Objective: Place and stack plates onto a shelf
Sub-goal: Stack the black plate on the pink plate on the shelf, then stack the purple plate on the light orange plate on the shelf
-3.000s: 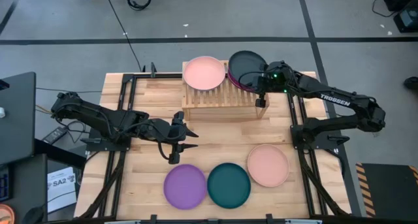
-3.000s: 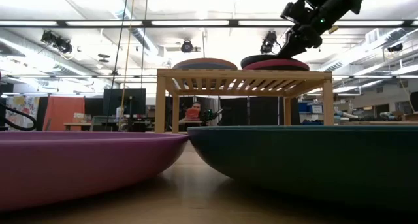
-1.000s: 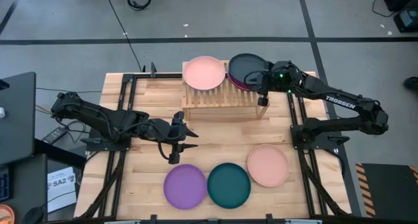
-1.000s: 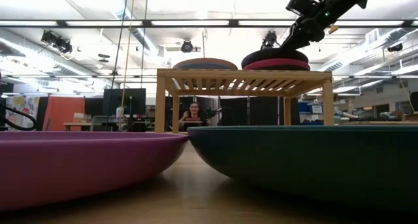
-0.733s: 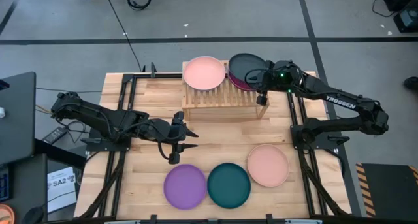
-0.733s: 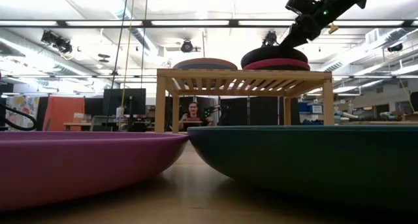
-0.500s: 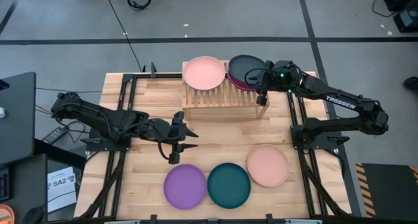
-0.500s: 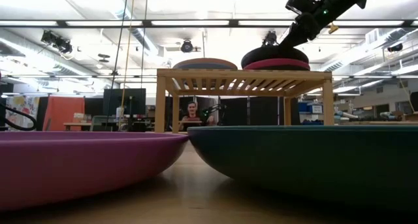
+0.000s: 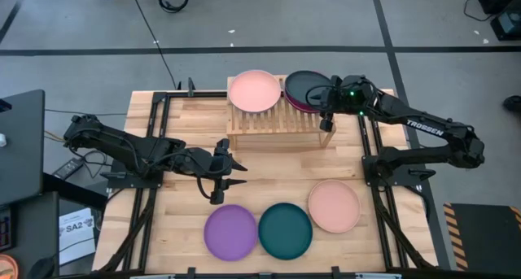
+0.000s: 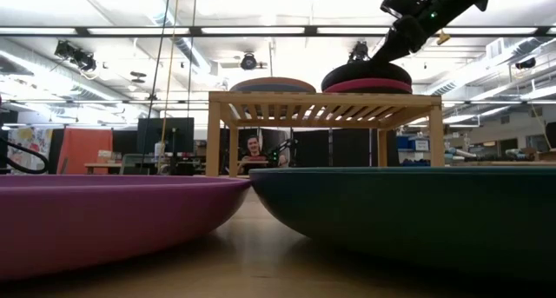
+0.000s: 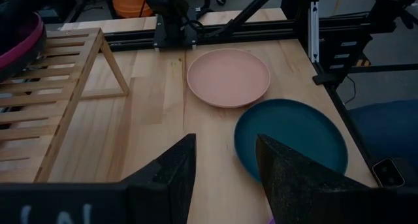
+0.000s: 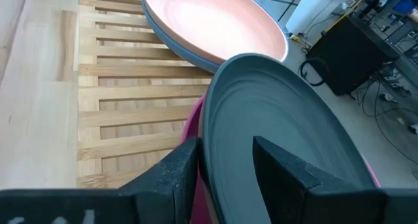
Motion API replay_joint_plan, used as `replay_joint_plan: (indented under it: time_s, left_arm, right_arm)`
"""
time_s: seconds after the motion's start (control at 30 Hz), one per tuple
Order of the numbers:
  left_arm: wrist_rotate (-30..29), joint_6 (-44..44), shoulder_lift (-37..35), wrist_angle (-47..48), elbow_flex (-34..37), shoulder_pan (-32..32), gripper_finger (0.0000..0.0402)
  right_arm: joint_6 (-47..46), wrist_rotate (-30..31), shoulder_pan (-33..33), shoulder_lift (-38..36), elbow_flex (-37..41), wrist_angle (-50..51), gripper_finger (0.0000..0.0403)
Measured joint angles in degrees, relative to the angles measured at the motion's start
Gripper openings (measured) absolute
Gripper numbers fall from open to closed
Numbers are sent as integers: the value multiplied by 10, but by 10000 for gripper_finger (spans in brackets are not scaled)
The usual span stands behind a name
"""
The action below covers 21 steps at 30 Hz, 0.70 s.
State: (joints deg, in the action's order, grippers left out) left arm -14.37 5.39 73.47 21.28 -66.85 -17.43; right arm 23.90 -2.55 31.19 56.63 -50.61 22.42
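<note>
On the shelf [image 9: 277,120], the right gripper [image 9: 326,110] straddles the charcoal plate's [image 9: 306,82] rim, fingers [image 12: 290,178] parted, atop the magenta plate [image 10: 369,86]. The left gripper [image 9: 218,172] hovers mid-table, fingers apart.

The right arm [image 9: 423,129] bears the word "TROSSEN", and a paper sheet [image 9: 77,228] beside the table reads "SA2".

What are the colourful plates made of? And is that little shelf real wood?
The plates, like the teal plate and purple plate, look like matte plastic or something similar: even solid colour, no shine, smooth thin rims. I can't be sure. The shelf looks like pale wood, maybe bamboo: light slats with faint grain, plain unpainted legs.
</note>
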Motion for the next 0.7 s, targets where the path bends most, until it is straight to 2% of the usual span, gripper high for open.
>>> replay_joint_plan:
  time_s: [0.33, 0.57, 0.7]
  left_arm:
    - [0, 0, 0, 0, 0, 0, 165]
    - [0, 2, 0, 0, 0, 0, 165]
    - [0, 17, 0, 1, 0, 0, 165]
  right_arm:
    - [0, -7, -1, -30, 0, -4, 154]
    - [-4, -78, -1, -59, 0, -40, 154]
    - [-39, -137, -1, -70, 0, -55, 154]
